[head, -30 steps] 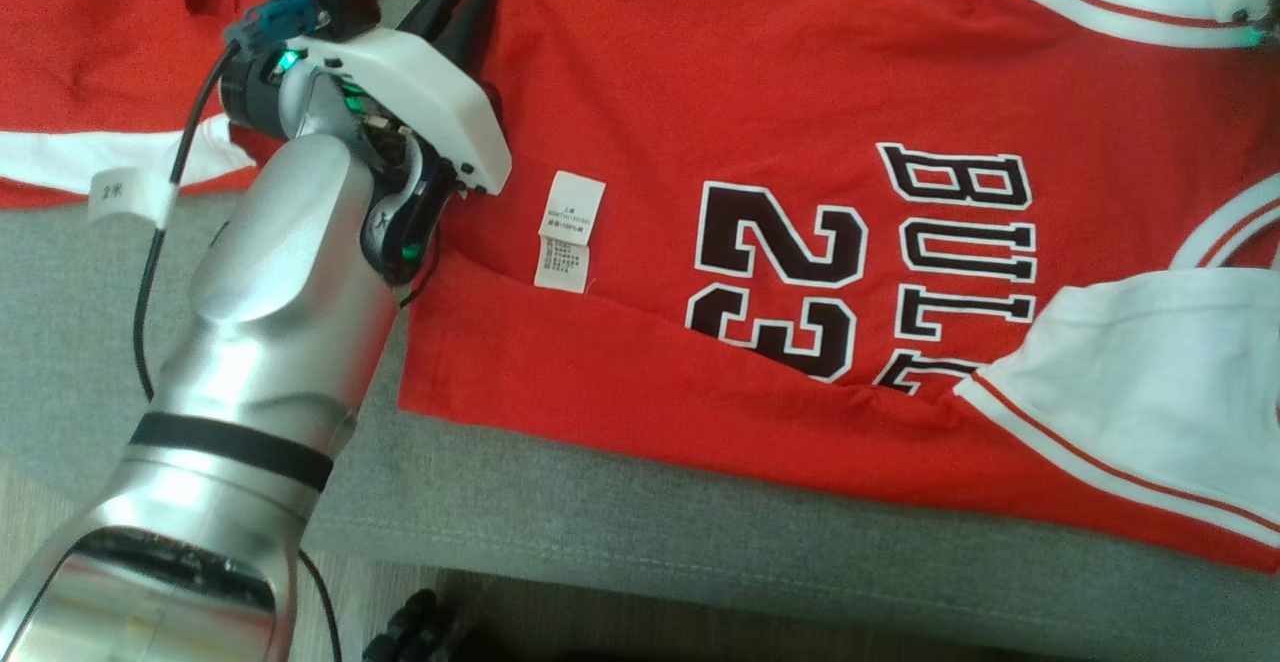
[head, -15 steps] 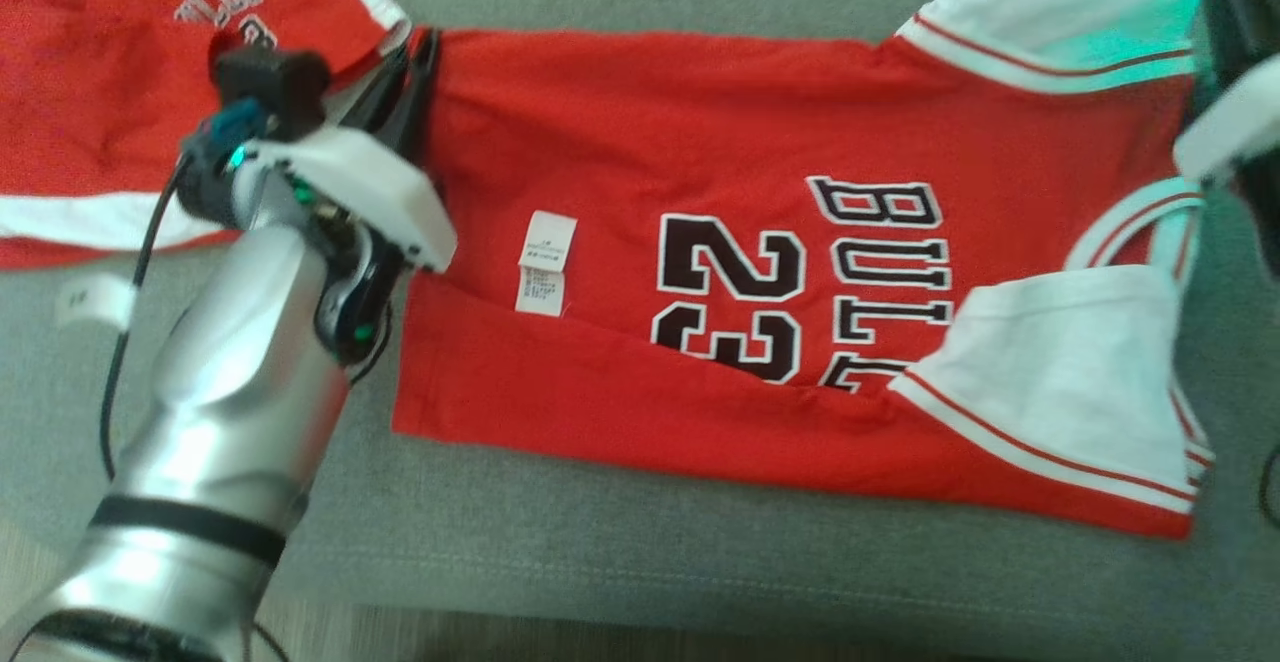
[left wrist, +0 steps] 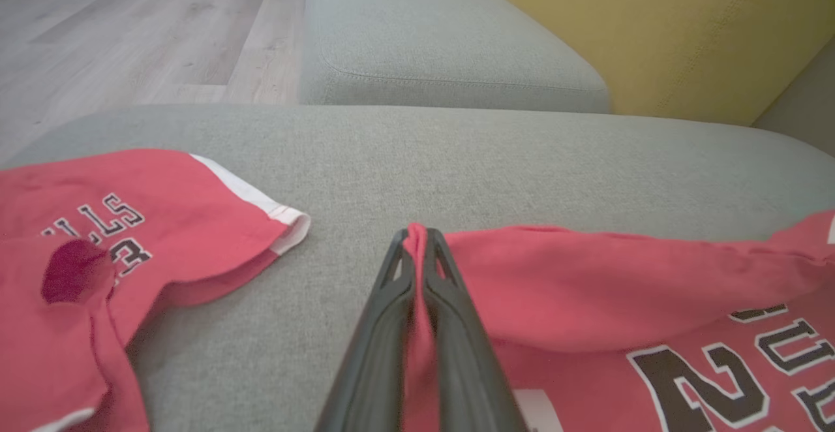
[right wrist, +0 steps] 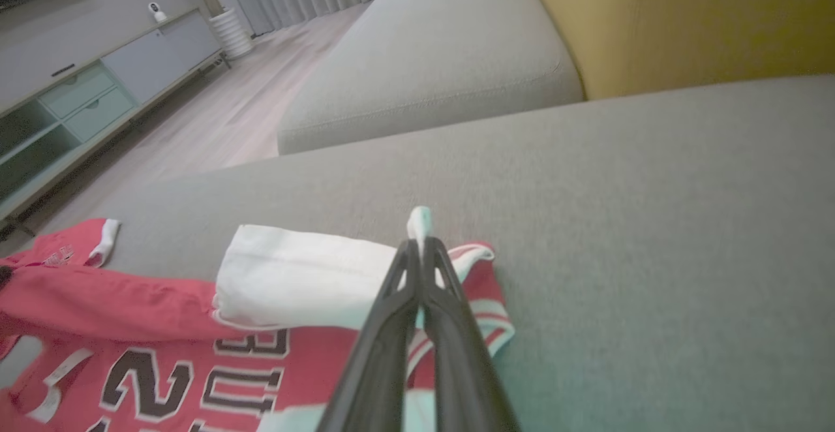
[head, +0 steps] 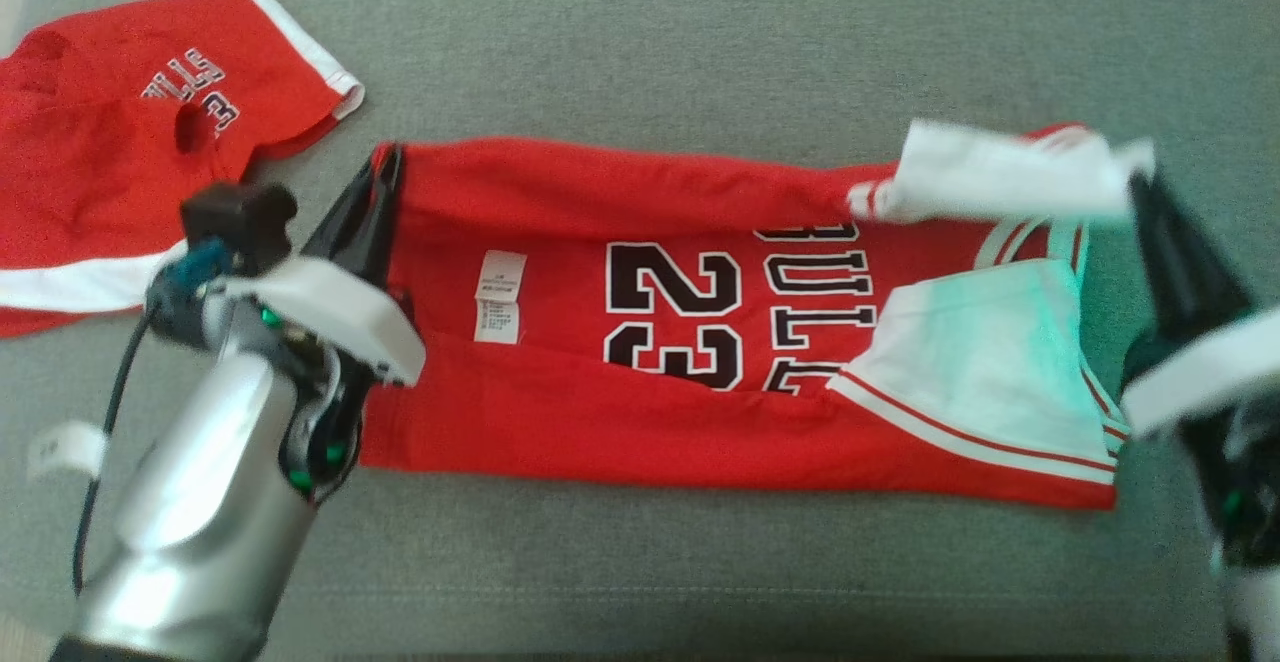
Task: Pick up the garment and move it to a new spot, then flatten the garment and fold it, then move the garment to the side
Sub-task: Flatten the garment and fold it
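Right now your left gripper (head: 386, 157) is clamped on the red jersey (head: 640, 422) at its far-left hem corner. The left wrist view shows red cloth squeezed in the gap between both fingers, up to the tips. Your right gripper (head: 1138, 182) is clenched on the white sleeve (head: 1000, 182) at the far-right corner, with a bit of white poking past the fingertips in the right wrist view. The jersey is stretched left to right across the grey sofa seat (head: 640, 42), roughly mid-seat, between your two grippers. Its far long edge is raised between the two grips and sags toward the near side, covering the top of the black lettering (head: 815, 287). The near long edge is folded up over the lower part of the 23 (head: 672, 317). The other white sleeve (head: 980, 372) lies flat at near right. A white care label (head: 500, 297) faces up near the left end. A second red garment (head: 120, 142) with white trim sits at far left, apart from the jersey. Beyond the seat are another grey cushion (left wrist: 443, 47), a yellow panel (left wrist: 652, 27) and wood floor (left wrist: 130, 27).
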`<state>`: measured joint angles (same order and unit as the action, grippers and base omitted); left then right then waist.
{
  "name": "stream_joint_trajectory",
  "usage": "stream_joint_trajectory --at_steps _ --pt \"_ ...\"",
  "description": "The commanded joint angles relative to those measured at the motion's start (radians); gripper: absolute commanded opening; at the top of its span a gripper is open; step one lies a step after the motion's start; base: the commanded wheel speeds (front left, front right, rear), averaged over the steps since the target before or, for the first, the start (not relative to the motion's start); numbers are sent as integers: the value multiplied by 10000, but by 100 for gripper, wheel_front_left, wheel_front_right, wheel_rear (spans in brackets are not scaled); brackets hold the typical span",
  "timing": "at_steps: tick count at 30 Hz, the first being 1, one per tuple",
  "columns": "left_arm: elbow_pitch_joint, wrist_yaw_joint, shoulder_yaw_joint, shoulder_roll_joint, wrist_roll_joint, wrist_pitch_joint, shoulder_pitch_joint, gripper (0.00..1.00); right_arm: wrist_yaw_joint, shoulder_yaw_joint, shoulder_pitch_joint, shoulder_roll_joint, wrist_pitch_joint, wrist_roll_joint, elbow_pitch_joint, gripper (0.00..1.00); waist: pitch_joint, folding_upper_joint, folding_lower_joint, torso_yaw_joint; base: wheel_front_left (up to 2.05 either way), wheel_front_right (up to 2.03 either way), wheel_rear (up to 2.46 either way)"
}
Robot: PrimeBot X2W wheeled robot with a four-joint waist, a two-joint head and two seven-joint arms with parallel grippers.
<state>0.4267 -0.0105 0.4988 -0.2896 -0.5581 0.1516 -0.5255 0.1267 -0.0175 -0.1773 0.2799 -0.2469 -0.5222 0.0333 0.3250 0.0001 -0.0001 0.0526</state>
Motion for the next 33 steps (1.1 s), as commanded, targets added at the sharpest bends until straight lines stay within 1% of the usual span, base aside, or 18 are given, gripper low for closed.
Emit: stream_joint_trajectory --at_steps 1,6,10,16,20,21,22,23,26,28,30,33 --pt "-424 -85 -476 -430 -63 33 -65 0 40 63 209 -20 -68 8 482 0 -12 -1 1 -54 0 0 0" --pt "-1141 -440 -664 -669 -243 73 854 0 40 -153 1474 -787 -171 -59 937 0 -37 -1 1 -255 0 0 0" --pt "-1421 -559 -845 -780 -497 111 1387 0 40 -294 2040 -1213 -125 -59 1063 0 -65 -1 1 -382 0 0 0" --pt "-1687 -743 -1027 -860 -932 -132 2110 0 40 -289 2527 -1418 -86 -46 1047 0 -105 -1 1 -507 0 0 0" --pt "-1804 -808 -895 -881 -1130 -564 2561 0 40 -201 2786 -1468 -58 72 954 0 -156 -1 1 -509 0 0 0" --pt "-1813 -840 -868 -898 -1154 -650 2656 29 40 -175 2892 -1487 -132 134 918 30 -172 -1 1 -505 0 0 0" --pt "-1806 -889 -848 -914 -1163 -718 2744 100 40 -159 2980 -1507 -152 207 926 85 -182 -1 1 -501 0 0 0" --pt "-1795 -908 -823 -905 -1209 -793 2833 100 40 -153 3066 -1546 -143 257 952 100 -195 -1 1 -494 0 0 0" --pt "-1865 -1074 -889 -892 -1188 -580 3059 100 40 -67 3320 -1536 -21 651 1127 100 -293 -1 1 -490 0 0 0" --pt "-1969 -1300 -930 -904 -1024 -279 3259 100 40 -27 3473 -1502 154 1013 1320 100 -395 -1 1 -503 0 0 0" --pt "-2150 -1600 -986 -932 -786 99 3481 100 40 -32 3547 -1513 413 1335 1602 100 -507 -1 1 -527 0 0 0" --pt "-2662 -2178 -1099 -925 -343 605 3810 100 40 -182 3533 -1622 838 1883 2163 100 -706 -1 1 -556 0 0 0"
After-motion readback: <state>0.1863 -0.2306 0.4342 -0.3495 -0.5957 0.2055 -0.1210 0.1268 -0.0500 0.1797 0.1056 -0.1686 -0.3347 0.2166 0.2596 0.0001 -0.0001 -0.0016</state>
